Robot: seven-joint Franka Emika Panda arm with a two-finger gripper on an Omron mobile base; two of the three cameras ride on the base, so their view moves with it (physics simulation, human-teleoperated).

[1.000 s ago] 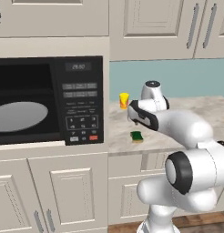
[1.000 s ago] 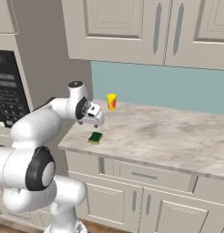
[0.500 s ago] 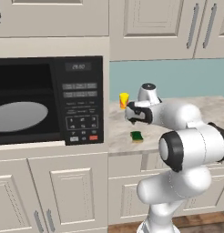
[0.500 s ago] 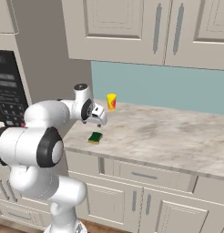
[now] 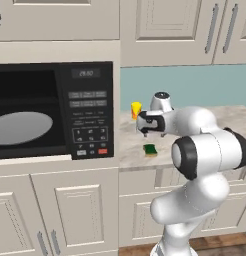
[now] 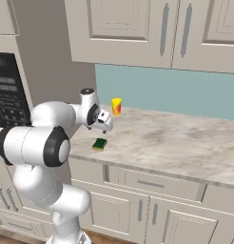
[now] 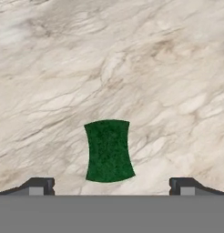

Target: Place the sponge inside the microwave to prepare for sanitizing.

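**A:** Start at your left. The microwave (image 5: 54, 112) stands with its door open, so you see straight in to the grey turntable (image 5: 20, 128). I take it the oven is ready and waiting for its load.

**B:** And the sponge?

**A:** Move right along the counter (image 6: 185, 143). The sponge (image 5: 151, 149) lies flat, green face up, near the front edge and close to the microwave. A small yellow cup (image 5: 136, 110) stands behind it by the wall and plays no part.

**B:** Where do you have the arm?

**A:** You have it folded, elbow toward the camera, forearm reaching back left so the hand hangs just above the sponge. In the right base view the gripper (image 6: 105, 128) points down at the counter, with the sponge (image 6: 100, 143) just below and in front of it.

**B:** Is the hand gripping anything?

**A:** No. Looking along the hand, the sponge (image 7: 109, 150) sits between your two fingertips (image 7: 39, 185), both spread wide and touching nothing. It lies lengthwise between them, so closing would probably pinch its long sides. You likely need to come lower first.
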